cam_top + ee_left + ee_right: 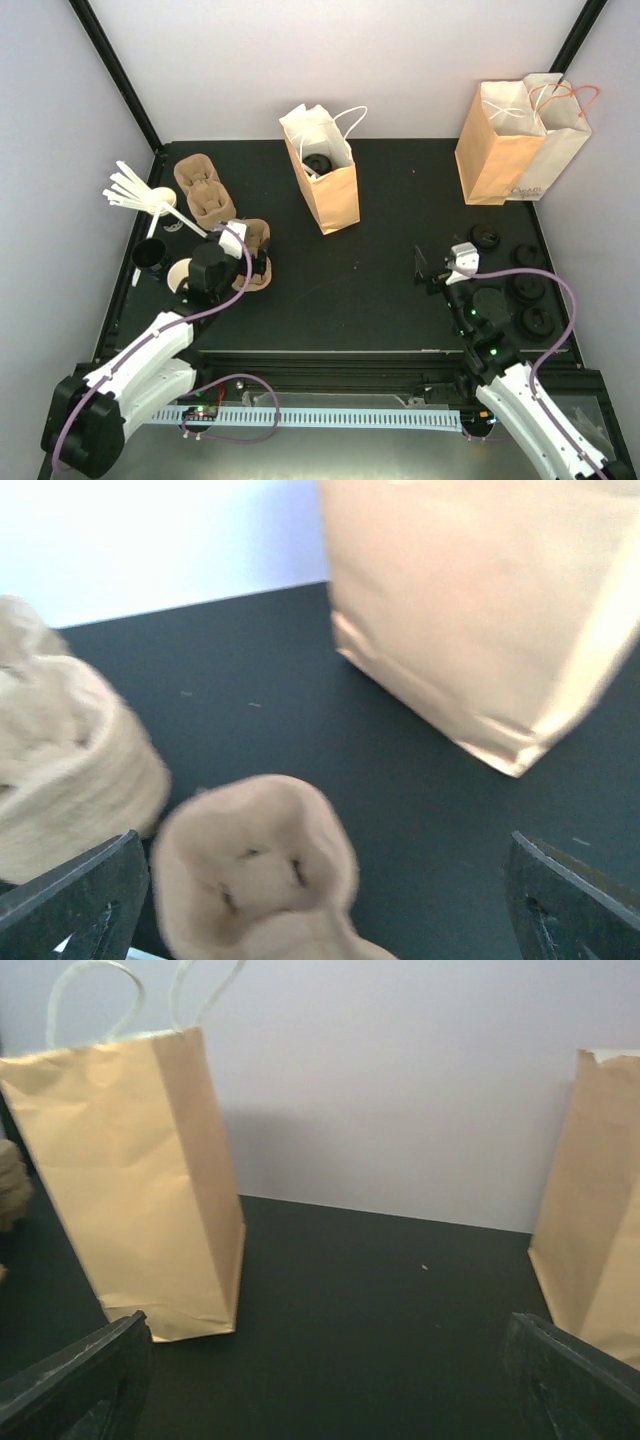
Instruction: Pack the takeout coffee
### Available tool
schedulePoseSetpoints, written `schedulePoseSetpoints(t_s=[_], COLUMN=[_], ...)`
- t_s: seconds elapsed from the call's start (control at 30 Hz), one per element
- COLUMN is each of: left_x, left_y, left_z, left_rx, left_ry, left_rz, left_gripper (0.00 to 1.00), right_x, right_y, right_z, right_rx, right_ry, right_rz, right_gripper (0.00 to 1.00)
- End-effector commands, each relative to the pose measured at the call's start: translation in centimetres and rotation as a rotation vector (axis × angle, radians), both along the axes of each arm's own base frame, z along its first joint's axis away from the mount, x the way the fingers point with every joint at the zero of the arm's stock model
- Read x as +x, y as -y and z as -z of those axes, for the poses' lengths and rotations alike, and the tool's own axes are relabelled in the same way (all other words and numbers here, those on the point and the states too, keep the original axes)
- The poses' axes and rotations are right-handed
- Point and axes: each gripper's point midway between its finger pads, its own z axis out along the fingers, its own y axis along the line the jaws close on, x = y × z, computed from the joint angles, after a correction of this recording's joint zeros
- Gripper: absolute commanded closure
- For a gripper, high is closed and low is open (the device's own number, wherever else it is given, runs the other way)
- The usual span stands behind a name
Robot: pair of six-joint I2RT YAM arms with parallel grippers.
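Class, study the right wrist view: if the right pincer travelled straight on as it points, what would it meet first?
Likely nothing near: the right pincer points across the table between the left-hand bag and the right-hand bag; the wall comes first, though depth is unclear.

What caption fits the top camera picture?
A black-lidded coffee cup sits in the open paper bag; the left gripper and right gripper flank it, both open.

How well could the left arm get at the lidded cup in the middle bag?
Probably not directly: the lidded cup sits inside the upright middle bag, walled all round, only its top open. The left gripper, open, is low over a cup carrier.
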Motion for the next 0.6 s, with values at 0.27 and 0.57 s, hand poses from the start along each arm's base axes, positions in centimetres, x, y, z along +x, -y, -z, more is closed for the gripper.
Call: schedulePoseSetpoints(t_s=[0.27,0.57], left_x=[6.2,8.3], left_y=[-8.2,-9.0], left_z=[-1.2,0.8], left_rx=[0.080,0.105], left_ry=[0.220,0.216], left_rz=[-0.268,-0.237], left_gripper=[0.01,0.01], right_x=[6.4,9.1], right_y=[4.8,6.5], right_z=[1.7,4.1], right_rx=[-0.066,-0.049], right_ry=[0.009,-0.032], right_rz=[0.269,0.254], right_gripper=[0.02,0.05])
